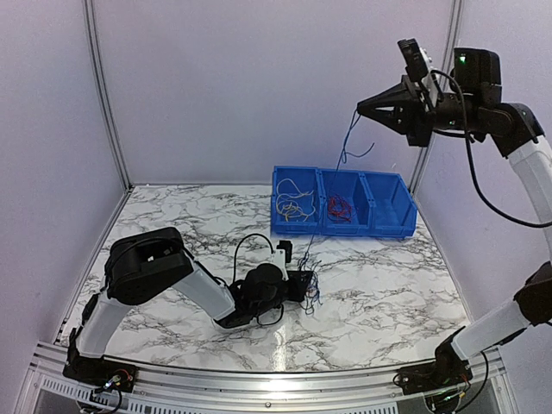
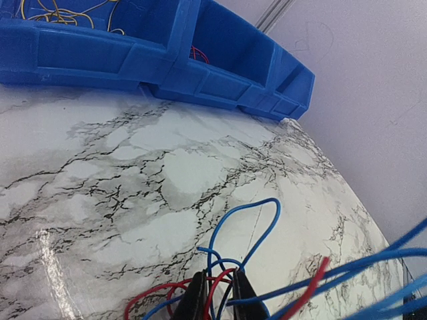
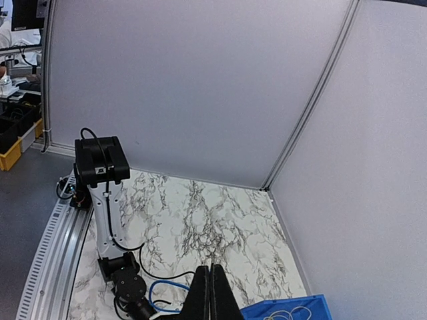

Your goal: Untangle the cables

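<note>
Seemingly marble table [image 1: 388,293], cables [image 1: 310,289], pale walls [image 1: 259,86]

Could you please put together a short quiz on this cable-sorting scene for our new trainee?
1. True or false: the right tool holds a blue cable up in the air.
2. In the top view, which compartment of the blue bins holds the red cables: A left, B middle, C right?
3. Which colours are the tangled cables between the jaws of the left tool?
Key: 1 true; 2 B; 3 red and blue.
</note>
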### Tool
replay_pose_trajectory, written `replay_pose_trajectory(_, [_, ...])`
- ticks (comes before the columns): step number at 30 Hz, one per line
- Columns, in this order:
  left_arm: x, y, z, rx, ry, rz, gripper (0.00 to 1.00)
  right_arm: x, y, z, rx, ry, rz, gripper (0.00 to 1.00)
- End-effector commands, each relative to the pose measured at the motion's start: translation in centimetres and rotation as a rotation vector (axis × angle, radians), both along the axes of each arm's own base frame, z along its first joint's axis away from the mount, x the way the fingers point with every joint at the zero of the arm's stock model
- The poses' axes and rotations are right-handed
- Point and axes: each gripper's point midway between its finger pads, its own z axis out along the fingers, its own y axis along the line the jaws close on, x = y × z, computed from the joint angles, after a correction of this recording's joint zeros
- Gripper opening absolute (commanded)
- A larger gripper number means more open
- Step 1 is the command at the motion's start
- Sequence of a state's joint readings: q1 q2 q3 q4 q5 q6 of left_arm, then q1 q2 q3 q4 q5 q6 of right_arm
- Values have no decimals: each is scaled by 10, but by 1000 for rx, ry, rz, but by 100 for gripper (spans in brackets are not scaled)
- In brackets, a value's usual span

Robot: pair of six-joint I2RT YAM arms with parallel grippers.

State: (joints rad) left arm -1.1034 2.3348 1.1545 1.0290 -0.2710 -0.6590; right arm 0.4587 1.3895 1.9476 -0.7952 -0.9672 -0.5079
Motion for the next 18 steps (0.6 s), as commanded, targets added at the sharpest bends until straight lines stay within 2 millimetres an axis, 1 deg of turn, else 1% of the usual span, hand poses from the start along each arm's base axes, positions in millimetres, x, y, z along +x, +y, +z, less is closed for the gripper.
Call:
replay_pose_trajectory(1, [-5,21,-31,107,38,18,14,-21,-17,46,86,-106,18,0])
replay_pose_trajectory(3, [-5,25,-29,113,30,21,13,-16,-20,44,82,-105,-12,0])
replay_pose_trajectory(4, [-6,28,-27,115,27,23,12,-12,-21,40,75,-99,-31,0])
replay_pose_trajectory(5, [-6,30,-21,110,20,24,11,-9,-23,34,68,-91,-49,0])
replay_pose_trajectory(7, [-10,38,-11,109,5,24,9,-1,-26,16,41,-69,-98,0])
replay_pose_trajectory(9, [-14,49,0,110,-14,27,7,11,-34,-11,3,-50,-176,0])
replay_pose_trajectory(11, [-18,63,11,119,-34,41,5,22,-48,-45,-42,-23,-261,0])
replay_pose_trajectory(13, [-21,76,19,131,-52,51,3,34,-64,-89,-110,20,-348,0])
replay_pose_trajectory(15, [-26,85,25,143,-63,48,2,43,-84,-136,-193,54,-443,0])
replay_pose_trajectory(16, [-29,88,25,150,-65,38,2,42,-91,-158,-238,55,-468,0])
replay_pose_trajectory(17, [-32,89,27,152,-67,27,1,45,-99,-184,-292,73,-501,0])
replay_pose_trajectory(18, [-34,90,28,155,-69,16,2,46,-108,-216,-356,100,-534,0])
